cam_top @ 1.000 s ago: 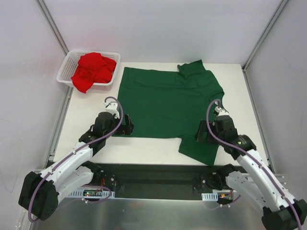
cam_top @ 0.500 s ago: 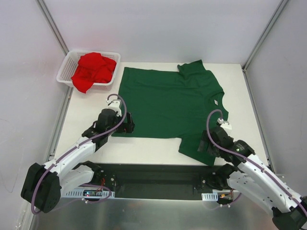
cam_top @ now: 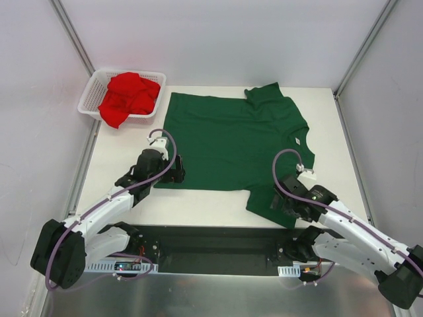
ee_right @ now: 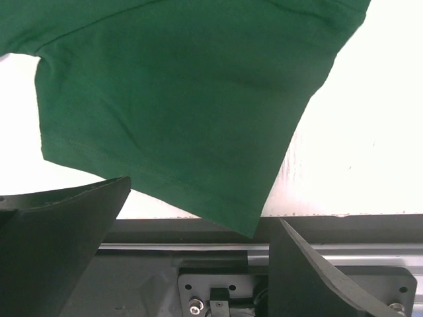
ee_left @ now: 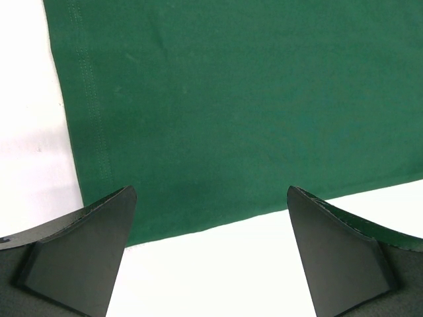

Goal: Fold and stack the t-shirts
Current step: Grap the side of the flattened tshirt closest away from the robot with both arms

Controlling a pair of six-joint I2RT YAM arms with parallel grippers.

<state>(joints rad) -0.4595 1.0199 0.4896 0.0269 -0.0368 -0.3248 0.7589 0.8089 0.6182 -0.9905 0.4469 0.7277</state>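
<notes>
A dark green t-shirt [cam_top: 231, 142] lies spread flat on the white table [cam_top: 198, 201]. One sleeve [cam_top: 271, 205] reaches the near edge. A bright red t-shirt [cam_top: 129, 96] sits crumpled in the basket at the back left. My left gripper [cam_top: 175, 173] hovers open at the green shirt's near left corner. In the left wrist view the green shirt's hem corner [ee_left: 86, 191] lies just ahead of that gripper [ee_left: 210, 193]. My right gripper [cam_top: 277, 203] is open over the near sleeve. In the right wrist view the sleeve tip [ee_right: 251, 224] overhangs the table edge between that gripper's [ee_right: 203, 201] jaws, which hold nothing.
The white mesh basket [cam_top: 89, 99] stands on the table's back left corner. A black rail with the arm mounts [cam_top: 218, 241] runs along the near edge. Metal frame posts [cam_top: 73, 39] and white walls close in the sides.
My right arm has drawn back from the shirt's right side to the near sleeve at the table's front edge. The left gripper has shifted slightly at the hem corner. Both stay open.
</notes>
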